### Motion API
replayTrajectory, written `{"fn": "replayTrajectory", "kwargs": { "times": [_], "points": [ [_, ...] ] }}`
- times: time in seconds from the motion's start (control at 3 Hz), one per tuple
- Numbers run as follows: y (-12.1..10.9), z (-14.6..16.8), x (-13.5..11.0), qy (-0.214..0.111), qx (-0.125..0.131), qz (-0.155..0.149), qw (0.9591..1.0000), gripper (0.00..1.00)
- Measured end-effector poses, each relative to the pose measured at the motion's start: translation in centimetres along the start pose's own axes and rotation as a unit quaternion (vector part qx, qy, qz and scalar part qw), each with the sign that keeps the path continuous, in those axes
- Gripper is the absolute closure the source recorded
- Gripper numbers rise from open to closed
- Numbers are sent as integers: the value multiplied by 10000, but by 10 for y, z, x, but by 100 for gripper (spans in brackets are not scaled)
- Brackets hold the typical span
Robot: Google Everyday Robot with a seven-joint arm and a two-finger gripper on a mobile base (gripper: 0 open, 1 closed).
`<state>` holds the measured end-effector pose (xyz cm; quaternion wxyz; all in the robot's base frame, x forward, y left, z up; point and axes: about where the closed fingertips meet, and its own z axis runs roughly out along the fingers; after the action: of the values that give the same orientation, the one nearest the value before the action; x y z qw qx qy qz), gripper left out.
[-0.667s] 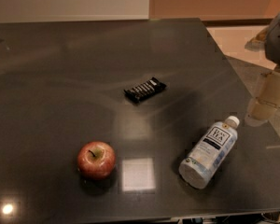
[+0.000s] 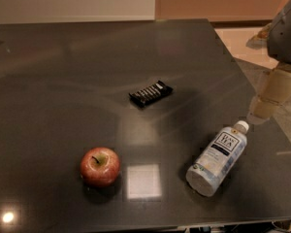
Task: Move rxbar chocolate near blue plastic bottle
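The rxbar chocolate [image 2: 151, 92], a small flat black wrapper bar with white lines, lies near the middle of the dark table [image 2: 63, 72]. The blue plastic bottle [image 2: 217, 158] lies on its side at the front right, with its white cap pointing toward the back right. The bar is well apart from the bottle, up and to the left of it. My gripper [image 2: 258, 116] hangs at the right edge of the view, just above and right of the bottle's cap, far from the bar. It holds nothing that I can see.
A red apple [image 2: 100, 166] stands at the front left of the table. The table's right edge runs diagonally close to the gripper, with pale floor [image 2: 237, 38] beyond. The table's front edge is just below the bottle.
The gripper has shifted slightly to the left, toward the bottle's cap. The bar, the bottle and the apple have not moved.
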<state>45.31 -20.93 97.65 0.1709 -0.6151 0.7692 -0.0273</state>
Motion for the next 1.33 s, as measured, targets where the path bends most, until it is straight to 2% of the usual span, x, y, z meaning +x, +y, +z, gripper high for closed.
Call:
{"fn": "replayTrajectory", "kwargs": {
  "times": [0.33,0.67,1.0,1.33],
  "points": [
    [-23,13,-22,-320,-43,-237,9992,0],
    [-49,30,-52,-646,-132,-555,9963,0],
    [-68,49,-83,-931,-268,-906,9912,0],
    [-76,76,-114,-1080,-514,-1346,9837,0]
  ]
}}
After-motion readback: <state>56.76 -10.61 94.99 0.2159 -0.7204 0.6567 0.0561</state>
